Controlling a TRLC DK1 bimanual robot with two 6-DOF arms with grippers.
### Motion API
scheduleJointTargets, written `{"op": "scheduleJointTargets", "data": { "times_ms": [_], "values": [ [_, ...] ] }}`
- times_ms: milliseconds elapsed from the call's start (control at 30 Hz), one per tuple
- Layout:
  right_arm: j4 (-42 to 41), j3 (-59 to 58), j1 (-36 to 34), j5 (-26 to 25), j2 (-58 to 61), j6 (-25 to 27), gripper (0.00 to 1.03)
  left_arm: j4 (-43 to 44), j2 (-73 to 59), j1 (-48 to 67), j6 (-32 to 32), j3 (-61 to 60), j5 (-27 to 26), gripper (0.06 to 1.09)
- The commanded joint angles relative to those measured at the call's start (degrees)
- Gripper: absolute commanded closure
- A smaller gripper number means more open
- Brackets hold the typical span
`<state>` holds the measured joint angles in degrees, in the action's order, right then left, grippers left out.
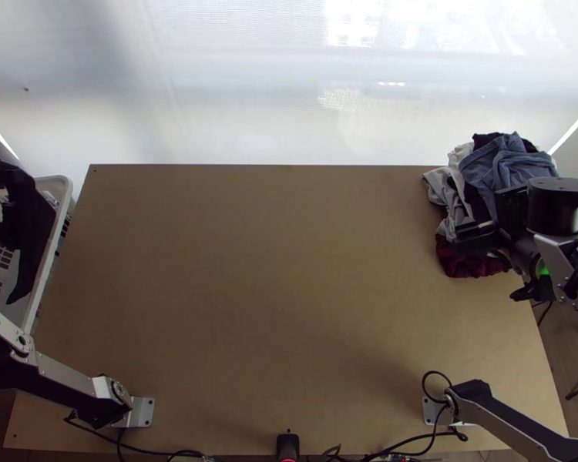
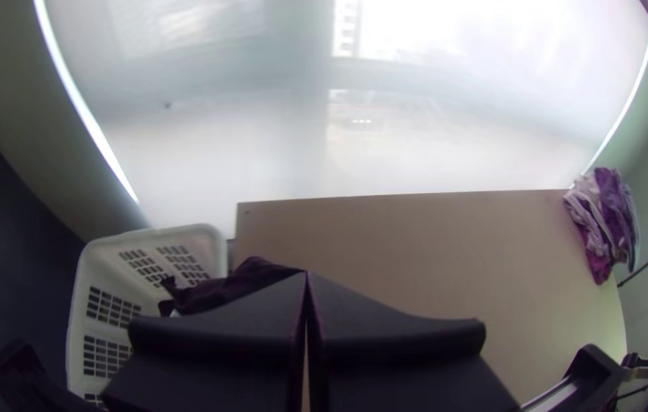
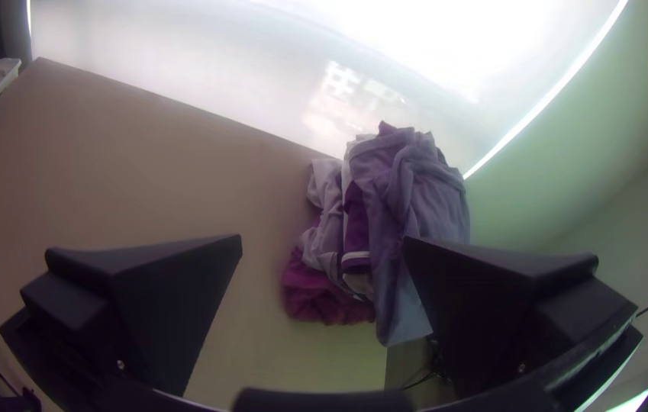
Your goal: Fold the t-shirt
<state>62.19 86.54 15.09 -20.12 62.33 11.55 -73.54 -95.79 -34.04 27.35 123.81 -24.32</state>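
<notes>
top view: right gripper (image 1: pixel 475 231), wide open, partly hides clothes pile (image 1: pixel 505 165), table's far right; individual garments unclear | left wrist view: left gripper (image 2: pixel 306 279) closed; basket (image 2: pixel 78 324) shows its left side

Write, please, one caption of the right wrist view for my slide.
The right arm's open pincer before a rumpled pile of clothes at the wooden table's edge.

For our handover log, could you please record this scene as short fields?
Light wooden table: upright pile at far right corner
Pile: bunched blue, grey, white and maroon garments
White plastic basket: left of table
Black cloth garment: over the basket
Left end effector: shut
Right end effector: open, above pile
</notes>
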Motion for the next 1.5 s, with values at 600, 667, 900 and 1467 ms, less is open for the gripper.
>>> {"op": "scheduleJointTargets", "data": {
  "times_ms": [600, 667, 900, 1467],
  "values": [
    [-0.14, -25.28, -1.38, 0.70, -22.95, 0.23, 0.05, 14.91, 18.80, 85.63, -16.46, -27.22, 30.20, 1.05],
    [-0.06, -25.63, -1.91, 0.70, -23.57, 0.23, 0.05, 15.18, 15.46, 89.06, -16.37, -24.23, 31.43, 1.05],
    [0.74, -27.39, -3.75, 0.70, -26.64, 0.67, 0.05, 23.00, 4.38, 97.15, -13.03, -18.78, 31.61, 1.05],
    [3.90, -31.44, -12.28, 0.70, -33.76, 0.93, 0.05, 36.45, -16.98, 102.86, -17.07, -9.20, 30.56, 1.05]
  ]
}}
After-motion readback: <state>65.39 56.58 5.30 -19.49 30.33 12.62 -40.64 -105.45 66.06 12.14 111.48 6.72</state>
